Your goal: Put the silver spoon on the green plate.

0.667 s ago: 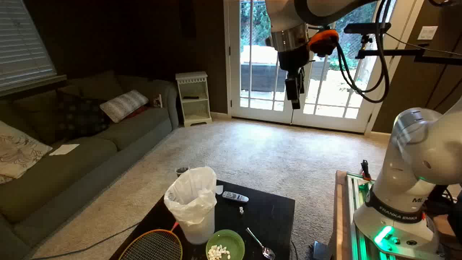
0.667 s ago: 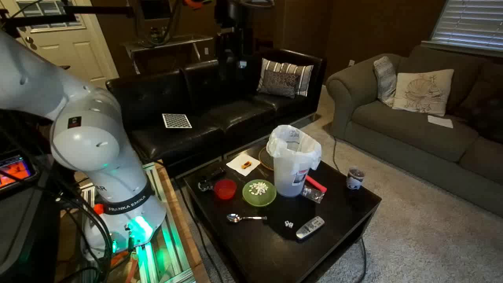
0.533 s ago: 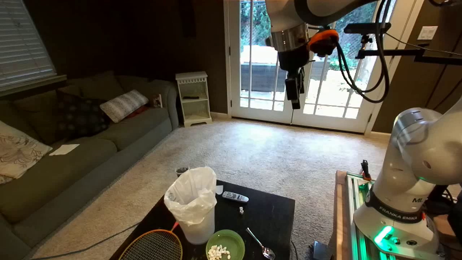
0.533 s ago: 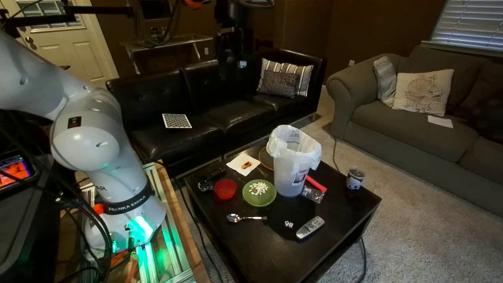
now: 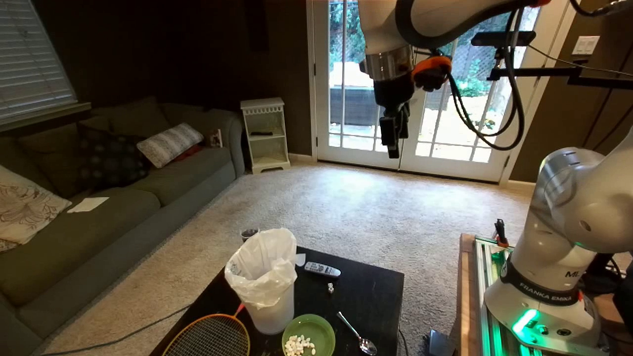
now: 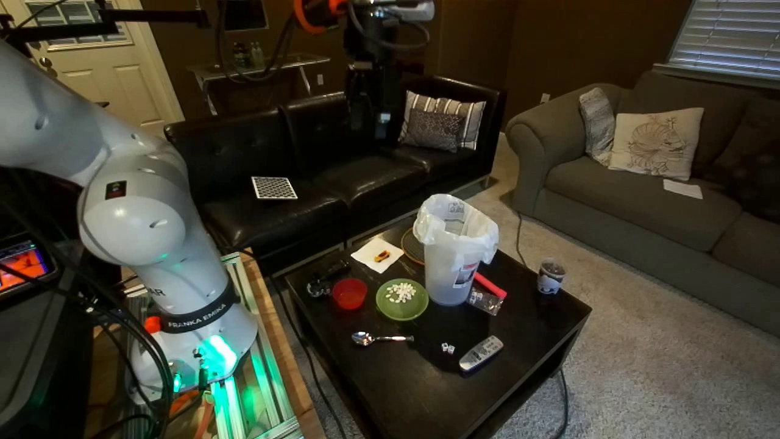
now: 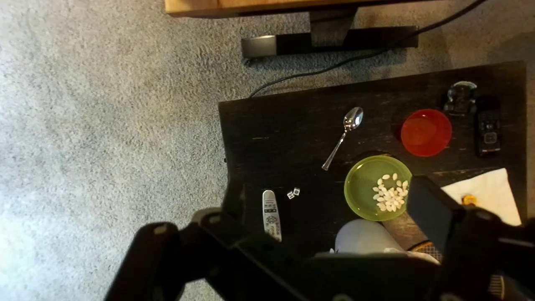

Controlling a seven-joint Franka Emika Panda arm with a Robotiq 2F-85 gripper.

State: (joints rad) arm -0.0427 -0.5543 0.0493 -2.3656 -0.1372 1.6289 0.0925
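Gripper point(image 7: 329, 197) high above the table point(image 7: 276, 138) — jaws spread wide. Silver spoon point(image 7: 353, 118) lies on the table, near but apart from the green plate point(image 7: 358, 184). White pieces point(image 7: 391, 200) on plate; red bowl point(image 7: 426, 133) beside it — 2 dice point(image 7: 296, 191) near grey remote point(image 7: 271, 209).

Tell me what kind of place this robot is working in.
Probably a living room in a home: a black sofa, a grey couch with cushions, and a low coffee table.

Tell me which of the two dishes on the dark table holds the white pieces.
The green plate: the white pieces lie clustered on it. The smaller red bowl beside it shows none inside.
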